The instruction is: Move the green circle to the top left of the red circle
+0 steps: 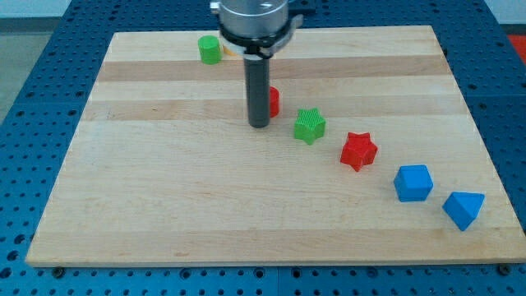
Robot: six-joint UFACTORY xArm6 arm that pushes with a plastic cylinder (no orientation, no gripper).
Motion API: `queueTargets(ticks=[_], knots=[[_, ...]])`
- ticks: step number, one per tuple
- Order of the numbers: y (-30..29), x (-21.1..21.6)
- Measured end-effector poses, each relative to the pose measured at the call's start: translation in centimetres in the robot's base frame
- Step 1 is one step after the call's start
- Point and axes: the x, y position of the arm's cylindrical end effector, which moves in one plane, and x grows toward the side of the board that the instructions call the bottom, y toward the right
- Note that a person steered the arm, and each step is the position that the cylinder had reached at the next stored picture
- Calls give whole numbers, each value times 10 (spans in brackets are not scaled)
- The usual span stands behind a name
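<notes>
The green circle [210,49] sits near the view's top, left of centre, on the wooden board [164,189]. The red circle [274,101] lies lower and to the right of it, mostly hidden behind my rod. My tip [260,125] rests on the board just left of and touching or nearly touching the red circle, well below and right of the green circle.
A green star [310,125] lies right of the red circle, then a red star [359,150], a blue cube [412,182] and a blue triangular block [464,209] trail toward the view's bottom right. A sliver of an orange block [232,51] shows behind the arm's body.
</notes>
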Motion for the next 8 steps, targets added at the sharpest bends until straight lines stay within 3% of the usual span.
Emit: queueTargets(ticks=[1, 3, 6, 8], knots=[[-38, -8], [-103, -82], [-108, -185], [-80, -192]])
